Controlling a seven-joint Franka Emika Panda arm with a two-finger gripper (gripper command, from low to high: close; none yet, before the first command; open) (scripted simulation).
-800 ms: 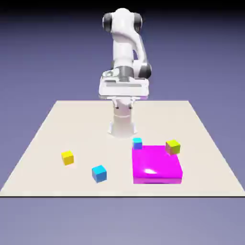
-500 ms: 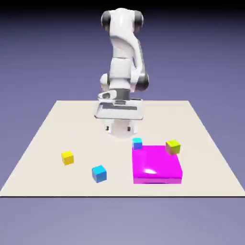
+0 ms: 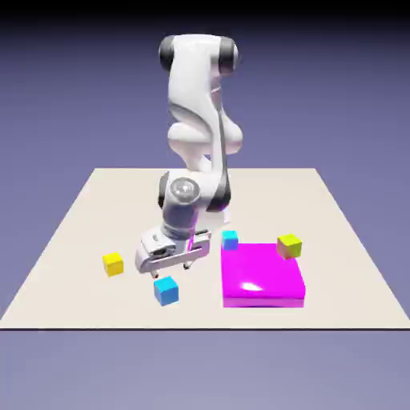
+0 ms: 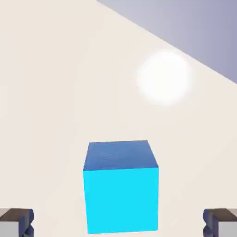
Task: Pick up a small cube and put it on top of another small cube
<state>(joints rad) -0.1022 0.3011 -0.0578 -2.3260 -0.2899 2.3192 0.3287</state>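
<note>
A small cyan cube (image 3: 166,291) sits on the table near the front. My gripper (image 3: 170,271) hangs just above and behind it, open and holding nothing. In the hand view the same cyan cube (image 4: 121,186) fills the lower middle, with one grey fingertip (image 4: 16,222) far to its left and the other at the right edge; neither touches it. A yellow cube (image 3: 114,264) lies at the exterior view's left. A second cyan cube (image 3: 230,239) rests by the back edge of the magenta block, and an olive-and-orange cube (image 3: 289,246) sits at that block's far right corner.
A flat magenta block (image 3: 263,275) lies on the table at the exterior view's right, close to the front edge. The table's edge (image 4: 185,51) and the violet backdrop show at the top right of the hand view.
The arm has swung down and toward the exterior view's left, from high over the table's back to just above the front cyan cube. No cube has moved.
</note>
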